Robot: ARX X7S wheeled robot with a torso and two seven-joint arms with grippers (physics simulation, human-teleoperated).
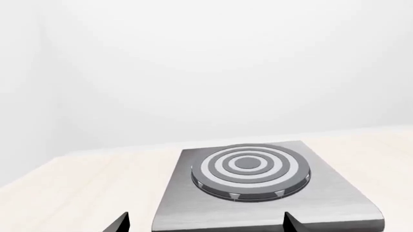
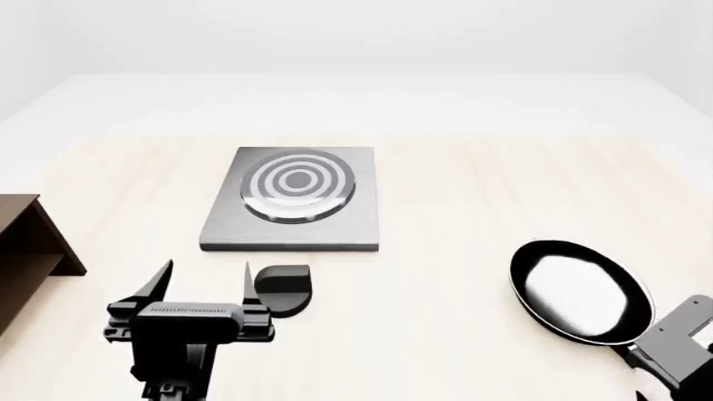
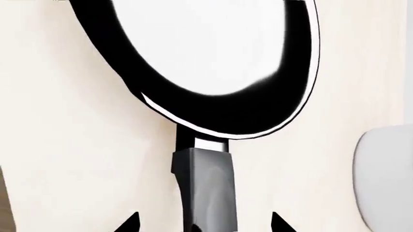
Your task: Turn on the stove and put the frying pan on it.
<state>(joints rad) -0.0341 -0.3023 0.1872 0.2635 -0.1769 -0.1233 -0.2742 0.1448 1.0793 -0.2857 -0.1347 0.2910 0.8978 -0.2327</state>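
Now: one stove (image 2: 292, 200); one frying pan (image 2: 582, 291); left tool (image 2: 206, 280) apart; right tool (image 3: 203, 223) apart astride handle

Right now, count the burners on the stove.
1. A single round burner of concentric rings sits toward the far half of the stove, with nothing on it. None looks hidden.

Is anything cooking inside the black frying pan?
No. The frying pan shows only its pale shiny inside, with no food in it. It sits on the wooden table, away from the stove. What lies under the pan is covered from sight.
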